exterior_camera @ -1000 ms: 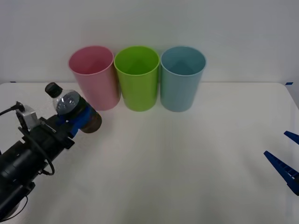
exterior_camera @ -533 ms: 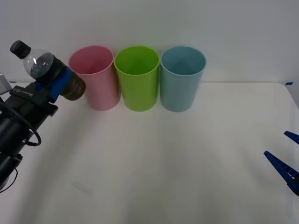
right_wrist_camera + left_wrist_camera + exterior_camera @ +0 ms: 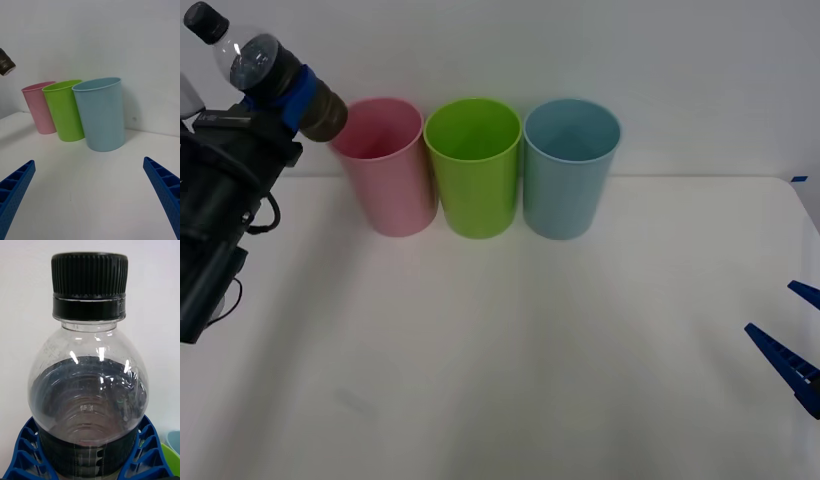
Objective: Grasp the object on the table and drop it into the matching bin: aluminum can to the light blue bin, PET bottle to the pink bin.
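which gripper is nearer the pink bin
Left. The left gripper holds the PET bottle in the air, just beside the pink bin rim. The right gripper waits open low at the table's far right edge, beyond the light blue bin.

Three tall plastic cup-shaped bins: one pink (image 3: 385,165), one lime green (image 3: 473,165), one light blue (image 3: 569,165). One small clear plastic bottle with black cap (image 3: 265,65).

Left tool (image 3: 285,90) raised, clamped; right tool (image 3: 90,195) low, fingers spread.
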Robot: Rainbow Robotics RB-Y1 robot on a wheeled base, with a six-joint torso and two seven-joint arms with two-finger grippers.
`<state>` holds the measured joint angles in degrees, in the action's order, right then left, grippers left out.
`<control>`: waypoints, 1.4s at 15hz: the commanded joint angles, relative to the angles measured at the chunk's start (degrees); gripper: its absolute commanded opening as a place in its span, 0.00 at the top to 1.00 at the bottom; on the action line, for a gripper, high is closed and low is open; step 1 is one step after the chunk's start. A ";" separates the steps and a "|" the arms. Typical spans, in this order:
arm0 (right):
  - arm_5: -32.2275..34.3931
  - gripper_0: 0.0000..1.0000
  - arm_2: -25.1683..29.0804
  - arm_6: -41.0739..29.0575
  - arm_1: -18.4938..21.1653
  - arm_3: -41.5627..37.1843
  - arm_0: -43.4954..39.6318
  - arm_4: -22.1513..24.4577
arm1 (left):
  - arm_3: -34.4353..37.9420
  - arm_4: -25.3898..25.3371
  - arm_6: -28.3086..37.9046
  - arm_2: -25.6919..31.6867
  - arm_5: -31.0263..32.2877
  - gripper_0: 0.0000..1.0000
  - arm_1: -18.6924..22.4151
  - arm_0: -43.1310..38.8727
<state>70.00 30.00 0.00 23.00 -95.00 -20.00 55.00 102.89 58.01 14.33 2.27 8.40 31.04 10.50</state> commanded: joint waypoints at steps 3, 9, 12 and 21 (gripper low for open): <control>0.00 0.00 0.00 0.00 0.00 0.00 0.00 0.00 | -8.40 2.02 -2.20 -2.88 -1.54 1.00 0.51 8.31; 0.00 0.00 0.00 0.00 0.00 0.00 0.00 0.00 | -18.42 4.75 -3.60 -6.84 -1.89 1.00 0.51 17.62; 0.00 0.00 0.00 0.00 0.00 0.00 0.00 0.00 | -22.99 6.33 -4.31 -8.25 -2.07 1.00 0.42 21.23; 0.00 0.00 0.00 0.00 0.00 0.00 0.00 0.00 | -23.35 7.65 -4.57 -8.86 -2.07 0.23 0.16 21.84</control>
<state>70.00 30.00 0.00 23.00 -95.00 -20.00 55.00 79.48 65.64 9.77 -6.55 6.36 31.21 32.33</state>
